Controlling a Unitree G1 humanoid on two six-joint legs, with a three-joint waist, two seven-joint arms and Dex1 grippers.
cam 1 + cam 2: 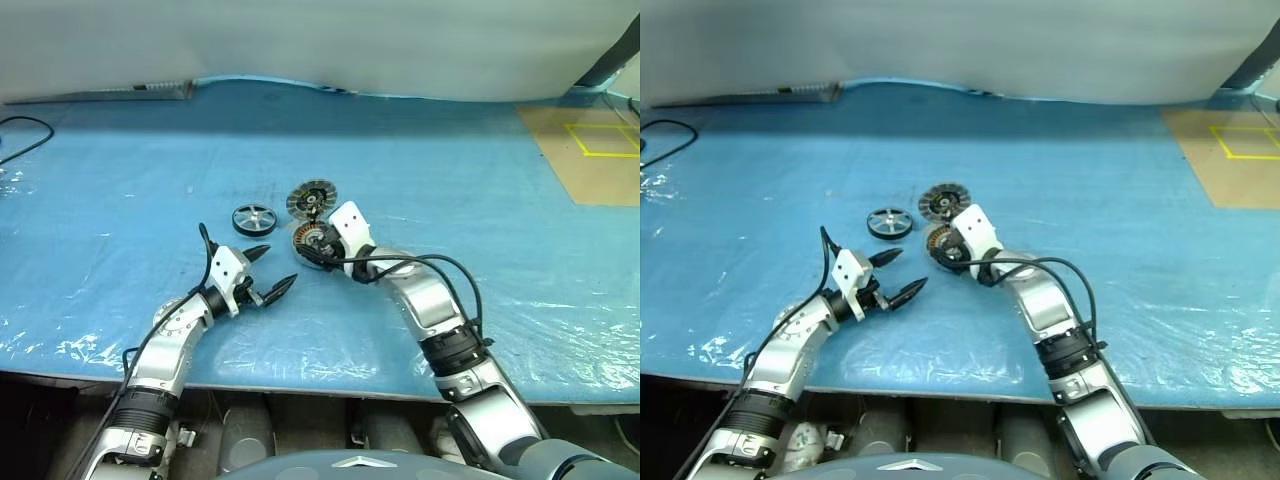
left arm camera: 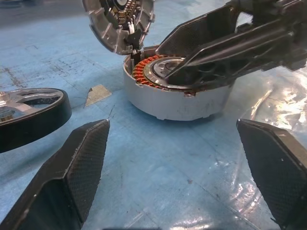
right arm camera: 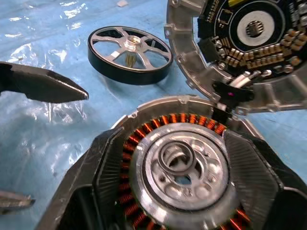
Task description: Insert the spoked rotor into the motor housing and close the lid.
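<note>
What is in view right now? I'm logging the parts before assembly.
rotor: one, black rim, silvery spokes, flat on the sheet, left of the housing.
housing: one, grey wall, copper windings, silver centre, mid-sheet.
lid: one, grey, ribbed, swung open behind the housing.
sheet: one, blue, covering the table.
cable: one, black, far left.
left pincer: black, open, near the rotor.
right pincer: black, jaws either side of the housing's silver centre.

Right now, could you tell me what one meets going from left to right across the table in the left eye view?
Left gripper → spoked rotor → lid, tilted open → right gripper at the motor housing.
</note>
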